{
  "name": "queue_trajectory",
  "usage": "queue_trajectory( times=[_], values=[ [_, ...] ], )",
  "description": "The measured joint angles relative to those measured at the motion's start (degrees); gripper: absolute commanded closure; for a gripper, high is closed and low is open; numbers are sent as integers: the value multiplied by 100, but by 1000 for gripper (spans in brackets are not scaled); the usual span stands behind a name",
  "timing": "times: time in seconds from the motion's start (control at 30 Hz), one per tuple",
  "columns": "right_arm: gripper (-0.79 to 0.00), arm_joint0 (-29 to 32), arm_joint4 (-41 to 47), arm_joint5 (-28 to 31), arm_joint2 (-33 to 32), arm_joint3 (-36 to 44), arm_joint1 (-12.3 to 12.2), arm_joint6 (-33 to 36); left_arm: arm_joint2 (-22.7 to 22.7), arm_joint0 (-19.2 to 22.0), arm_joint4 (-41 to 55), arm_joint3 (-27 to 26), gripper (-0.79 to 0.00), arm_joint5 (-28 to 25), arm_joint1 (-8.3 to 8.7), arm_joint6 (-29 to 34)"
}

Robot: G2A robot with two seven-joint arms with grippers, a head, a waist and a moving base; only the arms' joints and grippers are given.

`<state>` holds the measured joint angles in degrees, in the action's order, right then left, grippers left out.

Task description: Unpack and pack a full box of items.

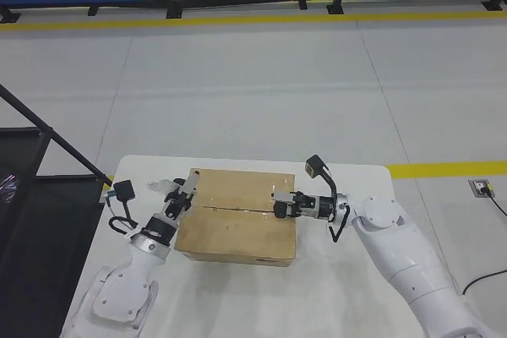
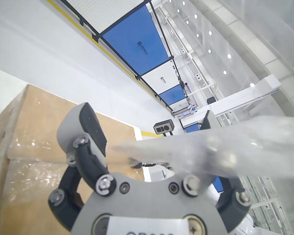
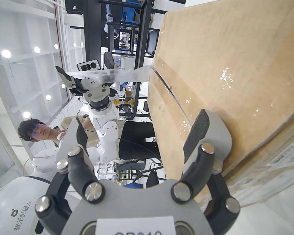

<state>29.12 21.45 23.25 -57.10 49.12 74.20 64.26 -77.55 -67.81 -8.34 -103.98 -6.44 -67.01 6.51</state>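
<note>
A brown cardboard box [image 1: 237, 228] lies flat on the white table, its two top flaps meeting at a middle seam under glossy clear tape. My left gripper [image 1: 182, 196] is at the box's left end, open, fingers spread wide [image 2: 148, 121]. A peeled strip of clear tape [image 2: 223, 143] runs from the seam's end [image 3: 129, 74] across those fingers and clings to one. The box [image 2: 34, 133] lies just below that gripper [image 3: 85, 70]. My right gripper [image 1: 279, 205] is open [image 3: 137, 128] over the box top [image 3: 223, 62] at the seam's right end, one fingertip [image 3: 198, 133] against the cardboard.
The table [image 1: 338, 279] has bare room in front of and to the right of the box. A black frame with dark netting [image 1: 17, 211] stands off the table's left side, and a black rod [image 1: 42, 127] slants toward the table's back left corner.
</note>
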Motion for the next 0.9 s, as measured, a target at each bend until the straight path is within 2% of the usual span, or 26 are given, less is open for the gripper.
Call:
queue_trajectory(
  times=[0.33,0.6,0.7,0.9],
  values=[
    [-785,0,0,0,0,0,0,0,506,520,-160,425,-785,216,-114,123],
    [-785,0,0,0,0,0,0,0,720,756,-94,656,-785,232,-187,245],
    [-785,0,0,0,0,0,0,0,548,643,66,438,-785,102,-173,335],
    [-785,0,0,0,0,0,0,0,-524,31,831,-285,-785,-193,-54,715]
  ],
)
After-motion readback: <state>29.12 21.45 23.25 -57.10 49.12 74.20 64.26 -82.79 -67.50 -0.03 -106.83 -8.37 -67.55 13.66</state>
